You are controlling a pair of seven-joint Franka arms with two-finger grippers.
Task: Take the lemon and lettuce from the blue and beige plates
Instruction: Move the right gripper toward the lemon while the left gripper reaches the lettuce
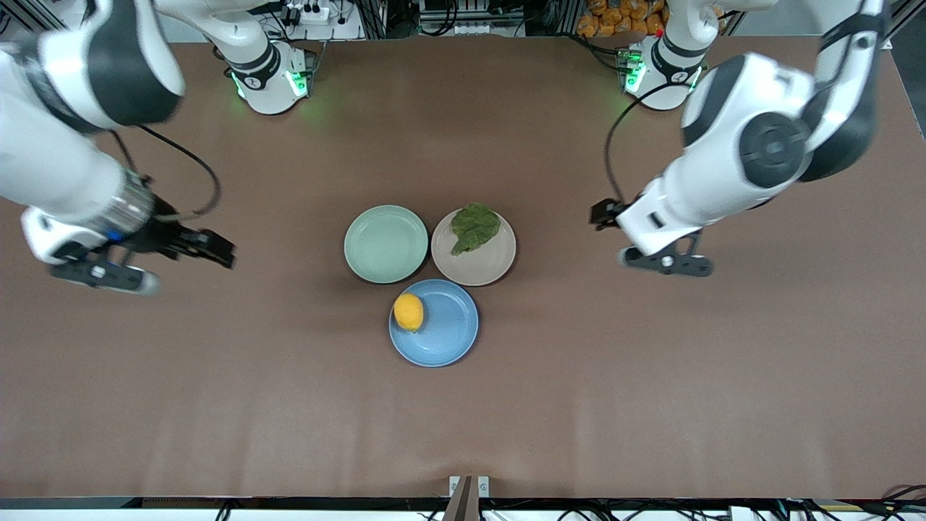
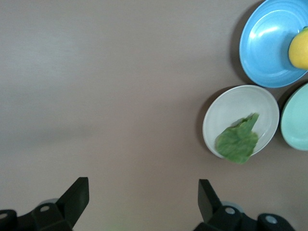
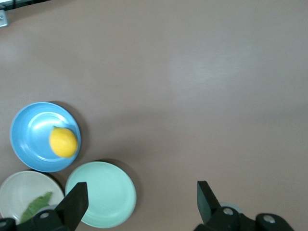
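The yellow lemon [image 1: 409, 312] lies on the blue plate [image 1: 448, 333], the plate nearest the front camera. The dark green lettuce [image 1: 474, 227] lies on the beige plate [image 1: 477, 264]. My left gripper [image 1: 604, 213] is open and empty over bare table toward the left arm's end. Its wrist view shows the lettuce [image 2: 238, 141], beige plate [image 2: 231, 108], blue plate [image 2: 264, 43] and lemon [image 2: 299, 49]. My right gripper [image 1: 213, 250] is open and empty over bare table toward the right arm's end. Its wrist view shows the lemon [image 3: 63, 142] on the blue plate [image 3: 31, 130].
A pale mint-green plate [image 1: 385, 244] stands beside the beige plate, toward the right arm's end, with nothing on it. The three plates touch in a cluster at the table's middle. Brown table surface [image 1: 651, 376] lies all round them.
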